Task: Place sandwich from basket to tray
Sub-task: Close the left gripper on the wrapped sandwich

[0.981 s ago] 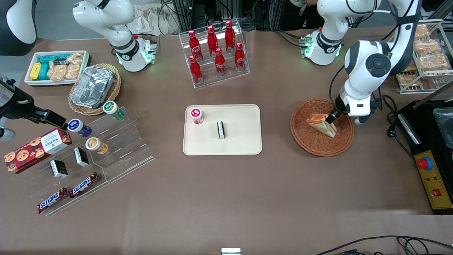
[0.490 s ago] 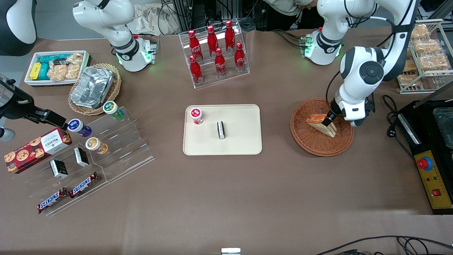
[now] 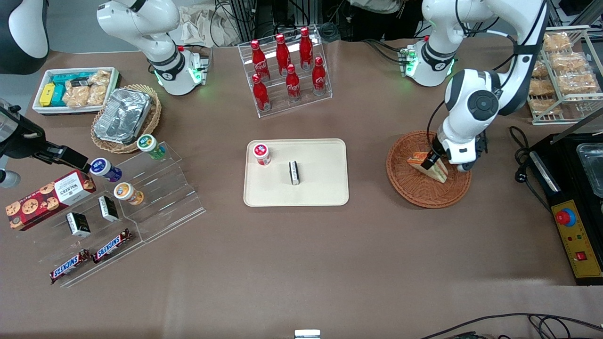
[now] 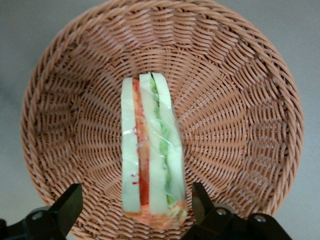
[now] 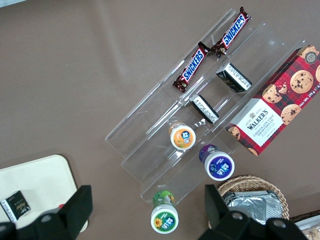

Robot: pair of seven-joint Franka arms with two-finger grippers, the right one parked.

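My gripper (image 3: 429, 162) is positioned above the reddish-brown wicker basket (image 3: 414, 190), directly over the sandwich (image 3: 435, 170). In the left wrist view, my gripper (image 4: 135, 212) has its fingers (image 4: 67, 207) spread wide, one on each flat face of the sandwich (image 4: 150, 155), with a visible gap between each finger and the bread. Nothing is held.

The sandwich stands on edge in the middle of the basket (image 4: 240, 125), wrapped in clear film. Its layers read: pale bread, orange-red filling, pale bread, green filling, pale bread.

The basket rests on the brown tabletop (image 3: 301, 263) toward the working arm's end. The cream-beige tray (image 3: 325, 188) lies flat at the middle of the tabletop, well apart from the basket. On the tray stand a small red-lidded jar (image 3: 261, 153) and a small dark box (image 3: 294, 172), close to each other. A clear rack of red cola bottles (image 3: 287, 70) stands farther from the front camera than the tray.
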